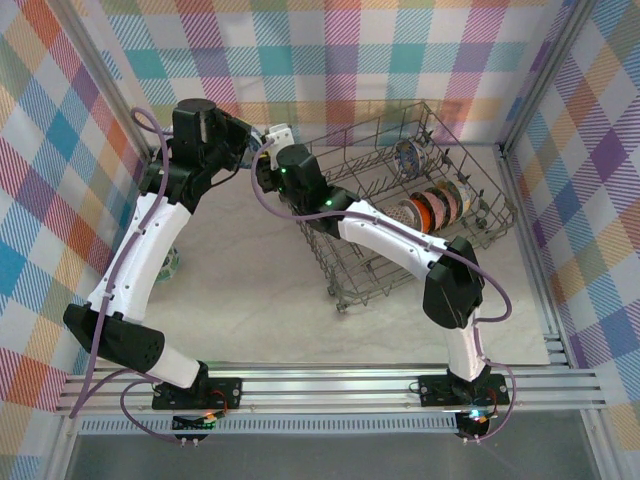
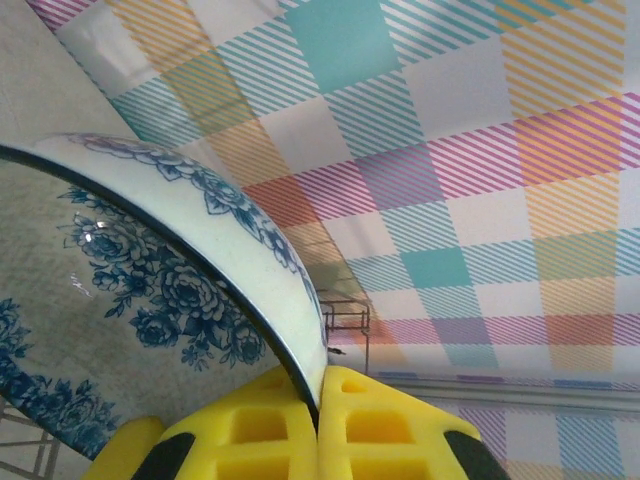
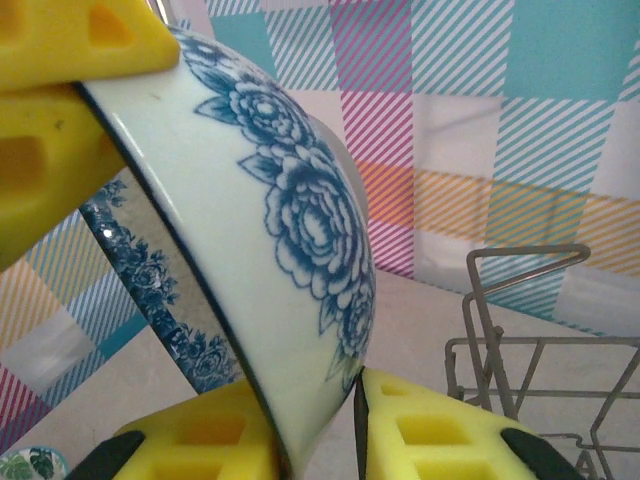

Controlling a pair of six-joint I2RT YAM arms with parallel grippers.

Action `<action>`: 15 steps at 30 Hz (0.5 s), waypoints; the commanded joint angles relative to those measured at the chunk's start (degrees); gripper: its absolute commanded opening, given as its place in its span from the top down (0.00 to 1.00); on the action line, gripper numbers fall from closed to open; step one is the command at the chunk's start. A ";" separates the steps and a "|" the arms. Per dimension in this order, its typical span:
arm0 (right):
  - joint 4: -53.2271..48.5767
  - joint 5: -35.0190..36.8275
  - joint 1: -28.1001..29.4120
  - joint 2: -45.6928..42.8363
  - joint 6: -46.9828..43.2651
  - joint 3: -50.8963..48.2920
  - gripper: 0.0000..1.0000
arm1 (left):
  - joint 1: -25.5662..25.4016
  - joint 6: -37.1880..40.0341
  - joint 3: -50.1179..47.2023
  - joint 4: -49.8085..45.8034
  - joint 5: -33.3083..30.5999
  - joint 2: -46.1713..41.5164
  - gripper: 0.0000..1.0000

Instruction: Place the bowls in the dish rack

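A white bowl [image 1: 274, 136] with blue roses [image 2: 150, 290] [image 3: 290, 220] hangs in the air left of the dish rack [image 1: 400, 250], held by the left arm alone. In the left wrist view my left gripper [image 2: 322, 400] is shut on its rim, the thin wall pinched between the yellow pads. My right gripper [image 3: 320, 440] is still part open around the wall, one pad inside and one outside. The left gripper's pads [image 3: 60, 60] show at the upper left of the right wrist view. From above, the left gripper [image 1: 257, 148] and right gripper [image 1: 268, 166] meet at the bowl.
Inside the rack stand a blue-patterned bowl [image 1: 410, 155] and orange-red bowls [image 1: 440, 205] on edge between the tines. A leaf-patterned bowl [image 1: 172, 265] [image 3: 20, 465] sits on the table, half hidden by the left arm. Rack wires [image 3: 520, 350] [image 2: 345, 320] lie close by; plaid walls surround the table.
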 commanded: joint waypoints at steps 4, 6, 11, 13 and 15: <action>8.29 4.48 0.19 -3.76 -1.37 -1.75 0.79 | -0.59 -0.28 -0.56 3.65 -0.93 -2.56 1.00; 9.16 4.49 0.19 -4.37 -1.03 -2.39 0.80 | -0.64 -0.20 -1.08 4.00 -0.97 -2.73 1.00; 13.51 3.89 0.20 -5.96 -0.60 -5.26 0.79 | -0.64 -0.41 -2.10 4.49 -0.98 -3.37 1.00; 14.17 3.85 0.20 -5.87 -0.77 -5.34 0.75 | -0.59 -0.63 -2.10 4.78 -0.84 -3.44 1.00; 13.50 4.32 0.19 -5.35 -1.15 -4.54 0.67 | -0.64 -1.04 -2.25 5.41 -0.50 -3.51 1.00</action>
